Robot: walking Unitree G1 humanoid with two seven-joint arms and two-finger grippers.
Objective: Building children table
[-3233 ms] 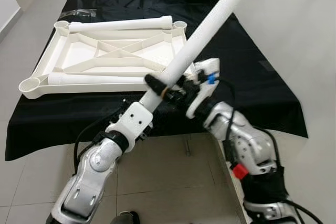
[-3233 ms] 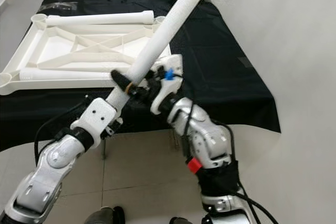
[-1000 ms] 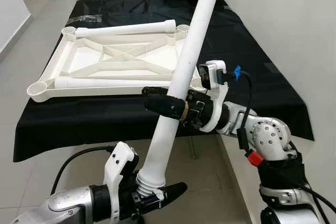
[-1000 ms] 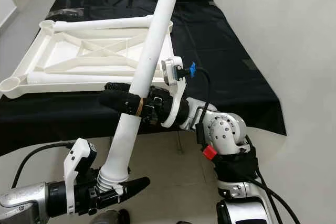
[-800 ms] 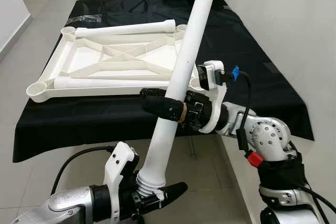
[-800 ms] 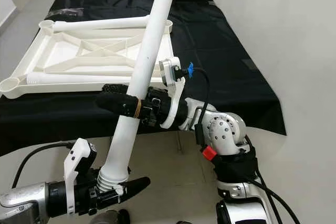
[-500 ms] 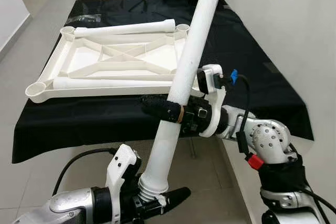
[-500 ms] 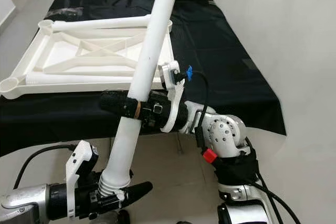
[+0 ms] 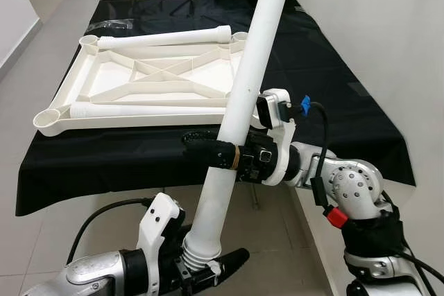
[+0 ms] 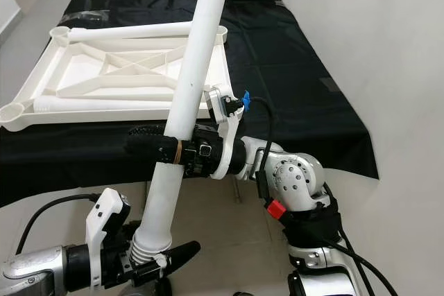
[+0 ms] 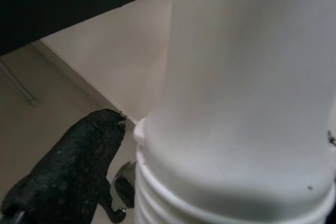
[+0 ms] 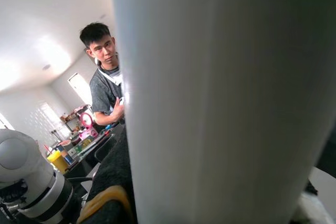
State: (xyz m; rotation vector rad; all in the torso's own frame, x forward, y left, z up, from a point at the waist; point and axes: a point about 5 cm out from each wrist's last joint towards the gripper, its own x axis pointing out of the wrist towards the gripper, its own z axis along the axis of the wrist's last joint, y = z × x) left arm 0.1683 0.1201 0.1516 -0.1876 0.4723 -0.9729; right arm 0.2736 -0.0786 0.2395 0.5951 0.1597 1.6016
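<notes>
two grippers clamp one long white table leg (image 9: 246, 91) held steeply upright before the black-draped table (image 9: 333, 102), left gripper (image 9: 208, 273) on its ribbed threaded base, right gripper (image 9: 208, 149) mid-shaft, while the right wrist view catches a person (image 12: 105, 77) behind

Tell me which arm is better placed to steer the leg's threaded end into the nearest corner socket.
Probably the left. The left gripper holds the white table leg at its threaded end; the right gripper grips mid-shaft, beside the tabletop frame.
</notes>
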